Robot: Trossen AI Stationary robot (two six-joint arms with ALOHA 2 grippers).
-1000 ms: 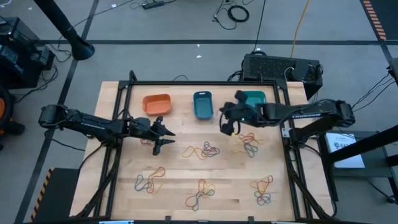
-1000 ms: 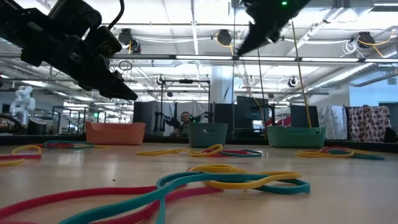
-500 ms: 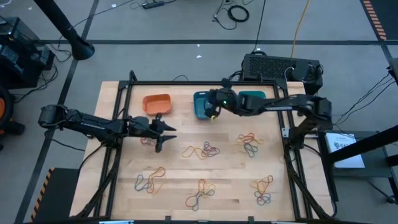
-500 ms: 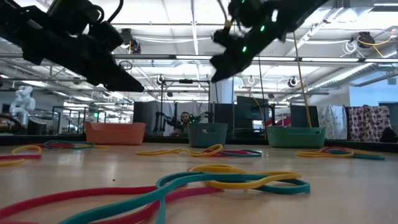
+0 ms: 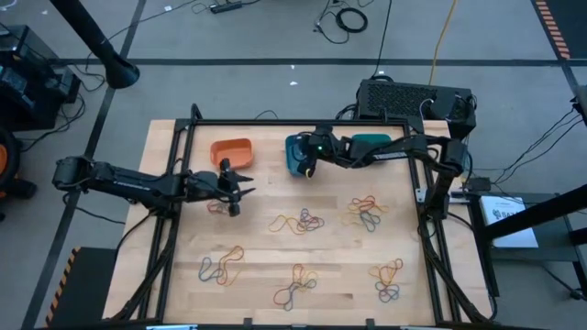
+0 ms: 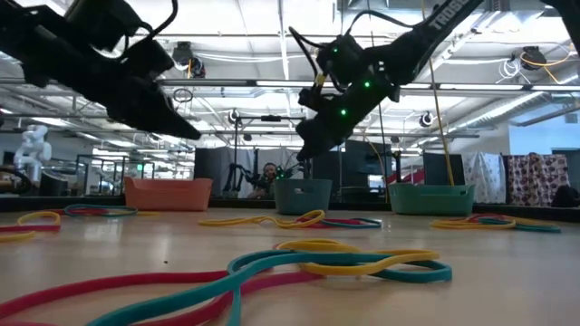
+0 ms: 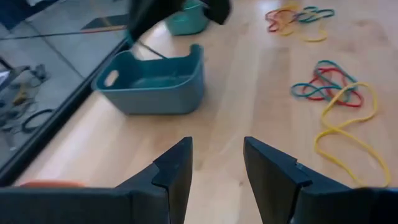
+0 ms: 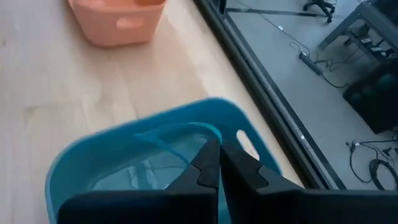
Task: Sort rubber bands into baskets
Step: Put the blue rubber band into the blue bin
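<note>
The right claw (image 8: 219, 163) hangs over the blue basket (image 8: 93, 163), pinched tight on a blue rubber band (image 8: 163, 144). It should part directly above the hollow so the band falls inside. The left claw (image 7: 216, 163) moves spread and empty above the counter (image 7: 249, 106).

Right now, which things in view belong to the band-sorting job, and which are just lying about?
Job:
- rubber bands scattered on the table
- orange basket
- blue basket, right end effector shut over it
- teal basket
- left end effector, open

Lying about:
- black box behind the table
- floor cables
</note>
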